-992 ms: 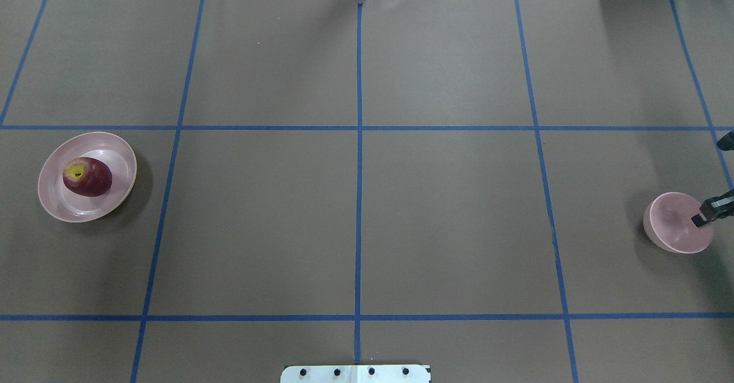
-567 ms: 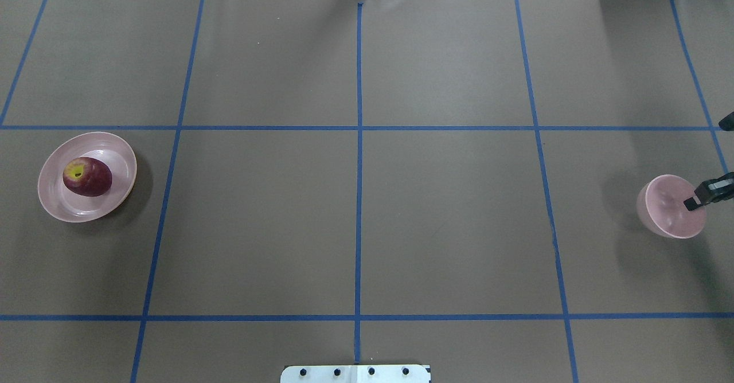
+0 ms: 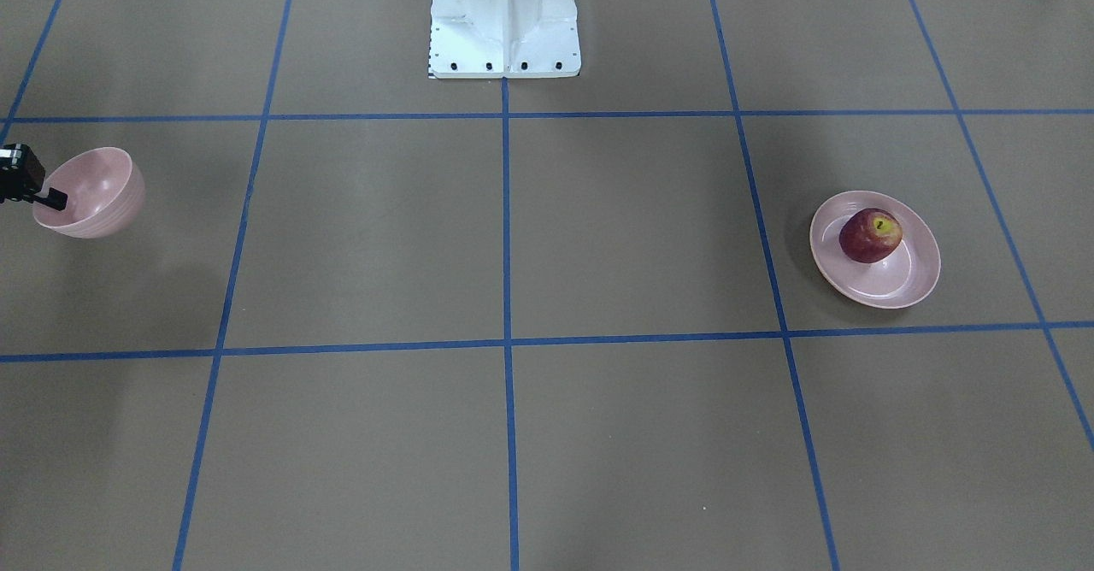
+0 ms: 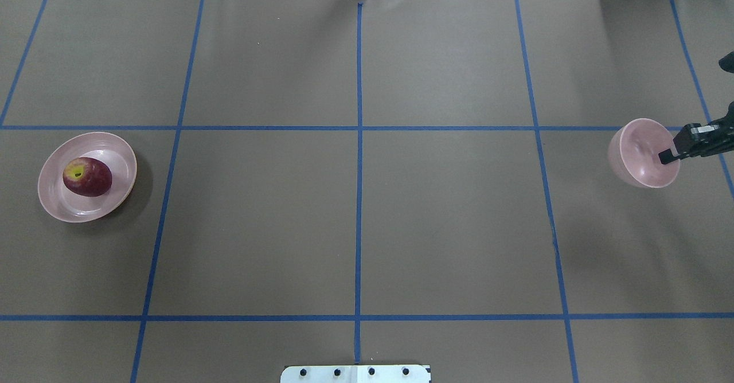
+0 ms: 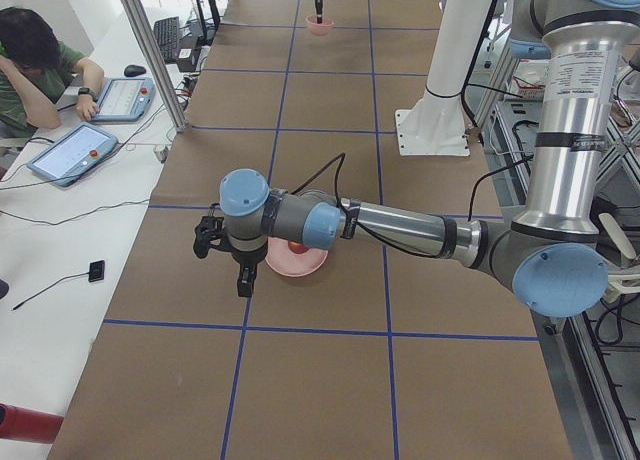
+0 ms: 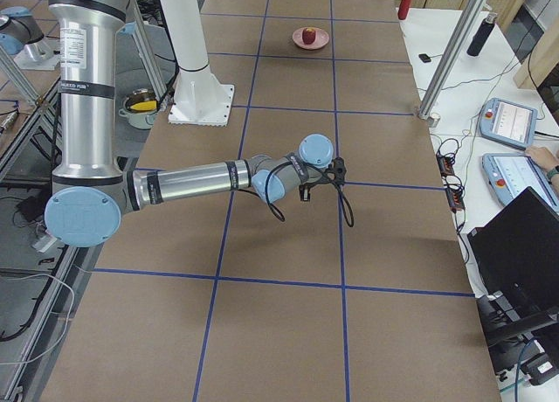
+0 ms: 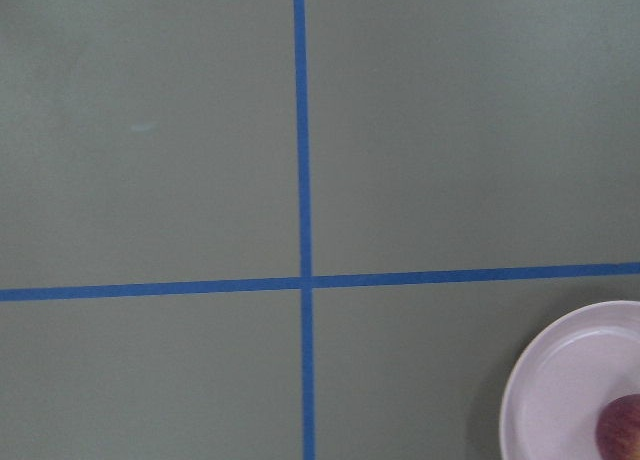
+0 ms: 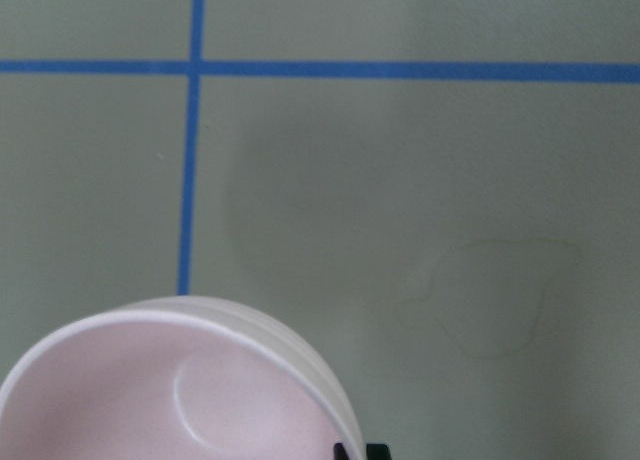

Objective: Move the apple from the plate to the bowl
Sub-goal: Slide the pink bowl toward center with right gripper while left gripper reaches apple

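Table [image 4: 447,211]: apple [image 4: 87,176] on plate [image 4: 57,202], nine o'clock; likely firm, slick, grip across middle. Right gripper [image 4: 667,156] pinches bowl [image 4: 636,148] rim, three o'clock. Left gripper [image 5: 228,255]: empty; cannot tell whether open.

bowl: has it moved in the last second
Yes. The bowl, in the right gripper, moved away from the robot, up to the crosswise blue tape line.
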You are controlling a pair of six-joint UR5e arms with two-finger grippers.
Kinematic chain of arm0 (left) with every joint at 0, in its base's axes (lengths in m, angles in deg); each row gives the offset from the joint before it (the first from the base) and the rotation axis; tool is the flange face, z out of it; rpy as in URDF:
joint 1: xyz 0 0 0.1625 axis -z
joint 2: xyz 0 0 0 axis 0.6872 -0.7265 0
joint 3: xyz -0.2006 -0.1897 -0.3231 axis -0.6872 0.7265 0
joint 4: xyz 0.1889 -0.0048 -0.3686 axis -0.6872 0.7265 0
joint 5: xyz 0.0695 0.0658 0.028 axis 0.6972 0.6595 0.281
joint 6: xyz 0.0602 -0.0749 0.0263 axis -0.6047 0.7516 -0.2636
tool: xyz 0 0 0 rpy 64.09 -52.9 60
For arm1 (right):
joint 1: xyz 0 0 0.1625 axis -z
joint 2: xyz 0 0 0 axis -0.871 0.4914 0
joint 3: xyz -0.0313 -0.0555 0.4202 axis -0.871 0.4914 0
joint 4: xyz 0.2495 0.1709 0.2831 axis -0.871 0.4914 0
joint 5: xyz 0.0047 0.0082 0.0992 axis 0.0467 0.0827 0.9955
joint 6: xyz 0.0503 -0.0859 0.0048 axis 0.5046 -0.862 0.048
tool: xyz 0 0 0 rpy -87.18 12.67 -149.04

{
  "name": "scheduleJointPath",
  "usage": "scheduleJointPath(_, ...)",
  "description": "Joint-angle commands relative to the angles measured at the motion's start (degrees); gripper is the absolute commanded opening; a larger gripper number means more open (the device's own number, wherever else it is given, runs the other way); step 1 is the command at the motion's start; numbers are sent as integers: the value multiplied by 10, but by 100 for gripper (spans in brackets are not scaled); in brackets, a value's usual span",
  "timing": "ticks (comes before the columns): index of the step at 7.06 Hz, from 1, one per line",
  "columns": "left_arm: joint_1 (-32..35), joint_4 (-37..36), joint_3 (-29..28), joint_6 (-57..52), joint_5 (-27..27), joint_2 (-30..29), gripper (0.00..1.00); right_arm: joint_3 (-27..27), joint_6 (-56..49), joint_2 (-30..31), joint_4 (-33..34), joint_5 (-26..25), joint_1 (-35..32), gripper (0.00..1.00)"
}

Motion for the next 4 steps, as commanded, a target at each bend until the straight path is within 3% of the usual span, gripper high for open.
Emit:
scheduleJointPath(1,-65,3,44,120,2,1,98,-16,51,-69,71,-13,18,0)
scheduleJointPath(4,-166,94,39,274,59,4,99,-65,67,-205,291,-89,56,0)
